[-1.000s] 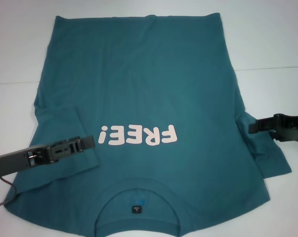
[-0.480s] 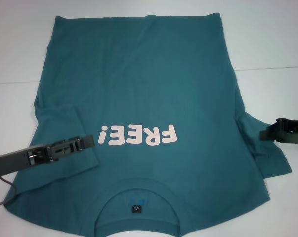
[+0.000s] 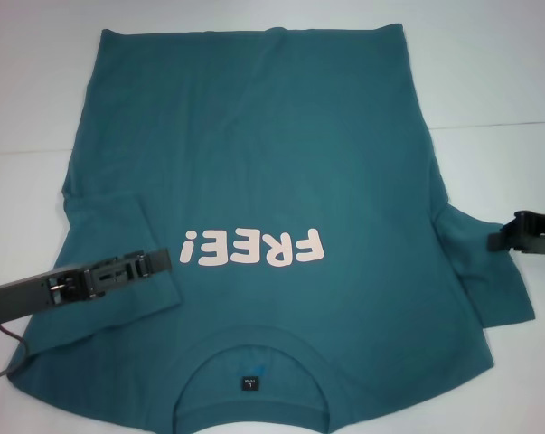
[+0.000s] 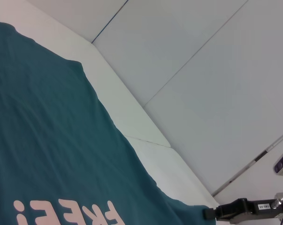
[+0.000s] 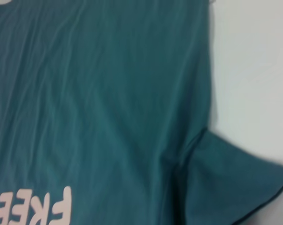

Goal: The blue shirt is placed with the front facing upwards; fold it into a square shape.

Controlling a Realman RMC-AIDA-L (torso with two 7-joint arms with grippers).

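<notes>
The blue shirt (image 3: pixel 272 208) is lying face up on the white table (image 3: pixel 489 72), its collar (image 3: pixel 250 362) and small dark label (image 3: pixel 248 382) sitting nearest the robot and its hem lying farthest away. The pink "FREE!" lettering (image 3: pixel 254 248) is reading upside down from the head view. The left sleeve (image 3: pixel 109 271) is lying folded inward over the shirt body.

The left gripper (image 3: pixel 162 260) is reaching in low over that folded sleeve, its tip sitting just beside the exclamation mark of the lettering; whether its fingers are pinching cloth or merely resting on it is hard to judge from this angle.

The right gripper (image 3: pixel 496 240) is pinching the outer edge of the right sleeve (image 3: pixel 489 271), which is spreading flat onto the table. In the left wrist view the right gripper's tip is sitting at the sleeve's edge, and its fingers are closed.
</notes>
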